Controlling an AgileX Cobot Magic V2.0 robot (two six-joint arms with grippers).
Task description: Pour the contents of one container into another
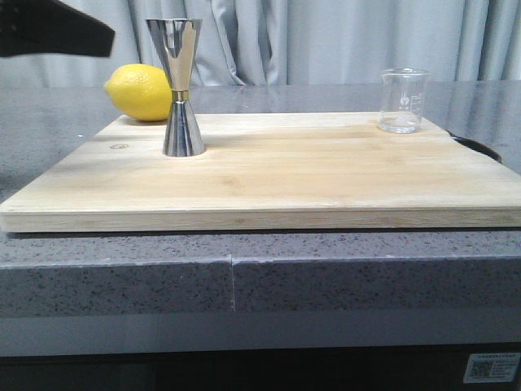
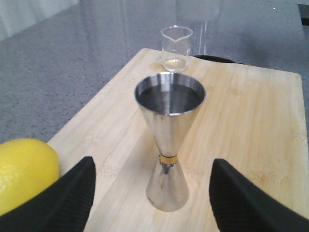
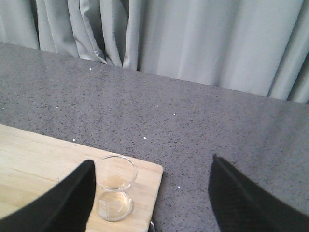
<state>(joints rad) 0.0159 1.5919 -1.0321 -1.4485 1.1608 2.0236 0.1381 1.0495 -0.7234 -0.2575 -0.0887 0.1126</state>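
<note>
Nearby, lemon (image 1: 140,92) behind jigger (image 1: 181,88), beaker (image 1: 403,100) far corner, both grippers open

Soft even light, faint shadows, glare on jigger (image 1: 181,85), slight blur w/ grain.

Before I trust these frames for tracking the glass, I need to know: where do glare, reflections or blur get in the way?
Front view: beaker pale against the curtain, markings faint; jigger mirrors its surroundings. Left wrist view: jigger sharp, beaker slightly soft, countertop sheen. Right wrist view: beaker clear but partly behind a blurred end effector finger.
</note>
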